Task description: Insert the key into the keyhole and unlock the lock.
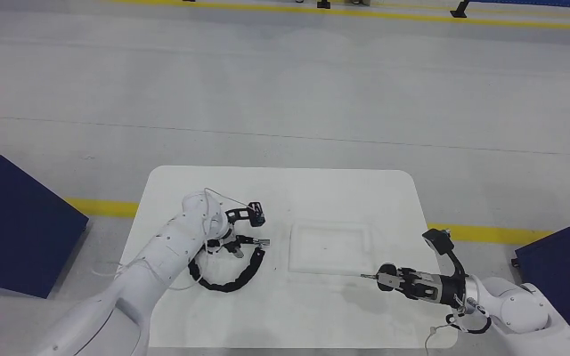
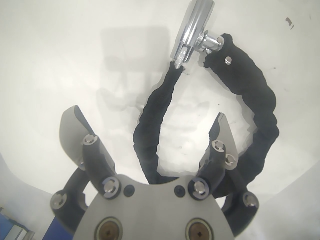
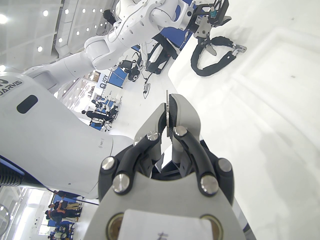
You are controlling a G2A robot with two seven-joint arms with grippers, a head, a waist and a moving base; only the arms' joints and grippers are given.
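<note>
A black fabric-sleeved chain lock (image 1: 233,276) (image 2: 252,93) (image 3: 212,63) lies in a loop on the left half of the white table (image 1: 276,191). Its chrome cylinder (image 2: 192,29) (image 1: 254,242) (image 3: 240,49) joins the two chain ends. My left gripper (image 2: 147,131) (image 1: 233,245) (image 3: 208,47) hangs open just over the loop, one finger on each side of a chain strand, touching nothing. My right gripper (image 3: 168,106) (image 1: 385,278) sits at the table's right front, shut on a thin metal key (image 3: 167,101) (image 1: 367,277) held edge-on and pointing toward the lock.
A shallow rectangular recess (image 1: 329,247) is moulded into the tabletop between the two arms. Blue barriers (image 1: 31,227) stand off the table's left and right sides. The far strip of the table is bare white surface.
</note>
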